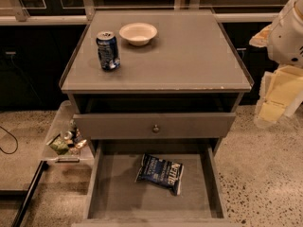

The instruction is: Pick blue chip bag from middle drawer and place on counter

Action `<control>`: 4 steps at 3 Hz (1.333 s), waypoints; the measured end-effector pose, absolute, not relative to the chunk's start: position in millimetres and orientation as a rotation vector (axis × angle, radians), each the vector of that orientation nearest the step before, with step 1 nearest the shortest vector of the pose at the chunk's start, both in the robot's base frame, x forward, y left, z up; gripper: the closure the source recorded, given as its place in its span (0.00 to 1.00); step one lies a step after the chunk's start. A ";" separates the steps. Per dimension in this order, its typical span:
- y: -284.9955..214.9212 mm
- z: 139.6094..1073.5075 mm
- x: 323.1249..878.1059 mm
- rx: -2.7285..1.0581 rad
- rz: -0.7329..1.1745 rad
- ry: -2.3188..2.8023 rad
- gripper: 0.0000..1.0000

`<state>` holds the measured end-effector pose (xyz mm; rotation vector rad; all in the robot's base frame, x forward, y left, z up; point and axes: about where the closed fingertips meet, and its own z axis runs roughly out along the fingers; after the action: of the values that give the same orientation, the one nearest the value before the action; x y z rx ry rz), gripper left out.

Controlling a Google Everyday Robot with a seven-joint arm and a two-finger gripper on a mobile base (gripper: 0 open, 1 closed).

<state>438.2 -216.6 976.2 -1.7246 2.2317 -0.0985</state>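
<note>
A speckled, pale stone floor (265, 174) runs under a grey cabinet, and behind it a dark wall of panels is crossed by a pale rail (42, 19). At the far left a thin black cable (7, 145) loops over the floor. Just beside the cabinet's left side lies a clear plastic tray (59, 122), low down, with a few small things in it that are too mixed to name.

The counter (189, 56) is a broad, flat, matt grey square with a slight overhang and a worn, pale front edge. On its left front part a blue soda can (108, 50) stands upright, shiny, with its top open. Near it, to the right and further back, sits a shallow white bowl (138, 33); the two do not touch.

Below the counter a grey drawer front (113, 126) with a small round knob (155, 128) stands slightly out. Under that, the middle drawer (109, 193) is pulled well out, a plain wooden box with a bare flat floor. The blue chip bag (161, 172) lies flat on that floor, right of centre and tilted, crinkly dark blue with white lettering and pale ends, clear of the walls. Nothing covers it.

At the right edge the white, rounded arm (286, 32) hangs beside the counter, and the pale yellowish hand (277, 96) sits below it, well apart from the bag. I cannot tell whether the hand is apart or together.
</note>
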 end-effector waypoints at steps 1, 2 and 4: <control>-216.6 976.0 438.2 -1.725 -0.098 2.232 0.00; -213.0 957.8 441.8 -1.723 -0.074 2.236 0.00; -196.7 854.8 450.7 -1.754 0.039 2.219 0.00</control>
<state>450.7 -196.7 854.8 -1.7543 2.2193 0.0387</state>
